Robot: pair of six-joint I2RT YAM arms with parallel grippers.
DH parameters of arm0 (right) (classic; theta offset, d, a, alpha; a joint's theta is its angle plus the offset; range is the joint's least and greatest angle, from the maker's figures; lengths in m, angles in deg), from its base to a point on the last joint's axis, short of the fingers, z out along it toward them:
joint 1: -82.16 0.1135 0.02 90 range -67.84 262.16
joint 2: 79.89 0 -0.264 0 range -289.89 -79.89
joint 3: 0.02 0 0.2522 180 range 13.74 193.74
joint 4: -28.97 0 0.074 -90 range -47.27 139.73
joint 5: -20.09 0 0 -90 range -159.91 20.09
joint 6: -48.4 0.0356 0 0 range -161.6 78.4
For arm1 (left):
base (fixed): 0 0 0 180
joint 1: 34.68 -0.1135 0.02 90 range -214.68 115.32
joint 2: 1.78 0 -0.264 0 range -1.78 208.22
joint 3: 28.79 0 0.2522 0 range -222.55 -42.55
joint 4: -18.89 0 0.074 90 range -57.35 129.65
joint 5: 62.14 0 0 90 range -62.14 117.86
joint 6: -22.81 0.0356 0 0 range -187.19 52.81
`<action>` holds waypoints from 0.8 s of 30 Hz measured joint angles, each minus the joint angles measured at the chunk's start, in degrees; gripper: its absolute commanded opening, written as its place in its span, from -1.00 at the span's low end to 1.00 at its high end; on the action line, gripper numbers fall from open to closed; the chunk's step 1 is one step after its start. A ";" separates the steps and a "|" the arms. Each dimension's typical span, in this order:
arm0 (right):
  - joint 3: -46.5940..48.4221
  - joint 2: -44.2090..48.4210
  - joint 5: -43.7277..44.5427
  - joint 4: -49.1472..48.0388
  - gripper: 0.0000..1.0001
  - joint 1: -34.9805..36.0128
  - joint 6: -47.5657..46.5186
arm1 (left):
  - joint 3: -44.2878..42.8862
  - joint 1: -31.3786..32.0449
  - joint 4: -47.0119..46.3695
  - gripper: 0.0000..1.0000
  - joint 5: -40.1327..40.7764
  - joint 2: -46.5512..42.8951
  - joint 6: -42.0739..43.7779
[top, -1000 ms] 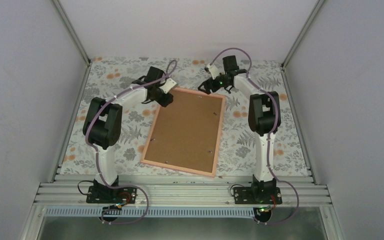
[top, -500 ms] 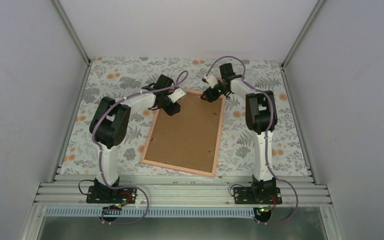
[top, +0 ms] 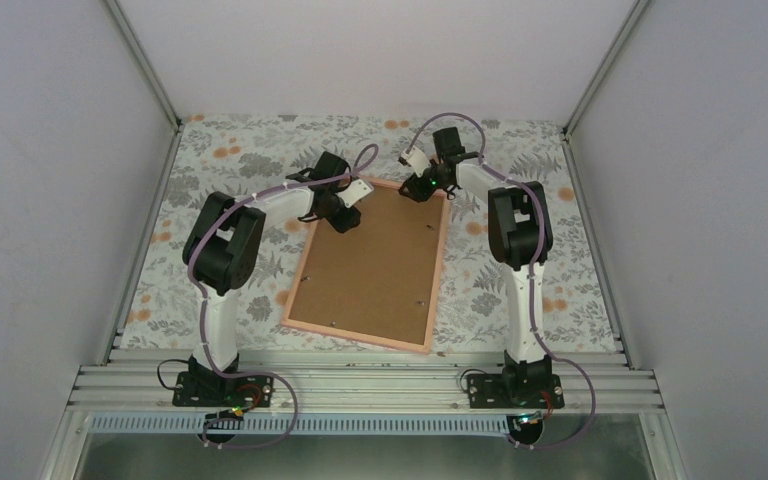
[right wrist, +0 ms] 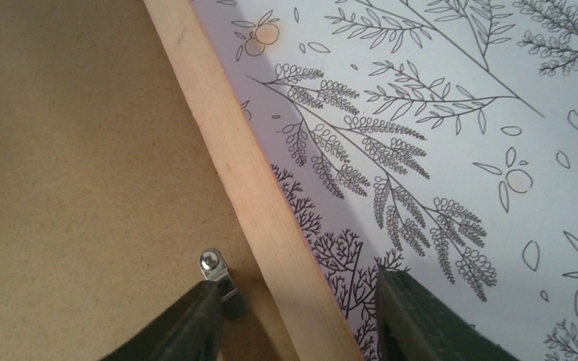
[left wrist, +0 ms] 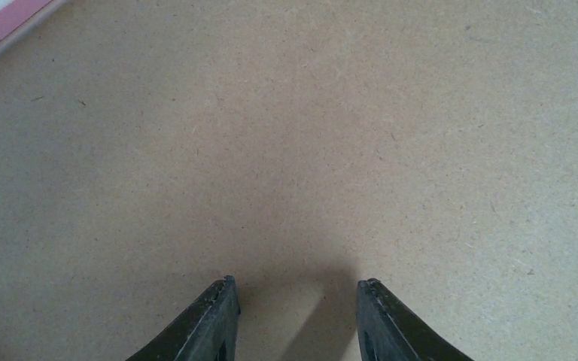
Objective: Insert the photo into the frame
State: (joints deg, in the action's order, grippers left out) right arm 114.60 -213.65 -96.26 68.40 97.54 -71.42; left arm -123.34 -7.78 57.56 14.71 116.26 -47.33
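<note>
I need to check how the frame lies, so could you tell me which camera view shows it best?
The top external view: the frame lies there nearly whole, back up. The left wrist catches only a pink sliver; the right wrist shows one short stretch of rail.

Left arm [top: 222, 245] and right arm [top: 522, 300]: white, black, lilac
White tubular links [top: 218, 330], bulky black joint housings [top: 516, 222], a lilac cable [top: 198, 305] looped along each, black bases [top: 200, 385], dark tapered pincer fingers [left wrist: 211, 323].

Matt fibrebd backing [left wrist: 308, 150]; wood frame [right wrist: 248, 188]; metal clip [right wrist: 212, 265]
</note>
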 measured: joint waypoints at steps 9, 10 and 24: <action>1.16 -0.37 1.81 0.04 -0.32 0.39 0.68 | 0.00 0.02 -0.31 -0.23 0.44 0.13 -0.31; 1.25 -0.39 1.86 0.13 -0.28 0.44 0.87 | 0.00 0.02 -0.35 -0.23 0.46 0.13 -0.44; -0.76 4.22 3.30 7.19 0.75 -2.08 4.70 | -0.02 0.31 -0.50 -0.23 1.33 0.17 -1.46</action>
State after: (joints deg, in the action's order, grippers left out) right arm 113.83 -209.43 -92.96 75.59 95.46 -66.72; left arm -123.36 -7.48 57.06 16.05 116.43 -48.80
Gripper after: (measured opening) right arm 0.833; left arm 0.387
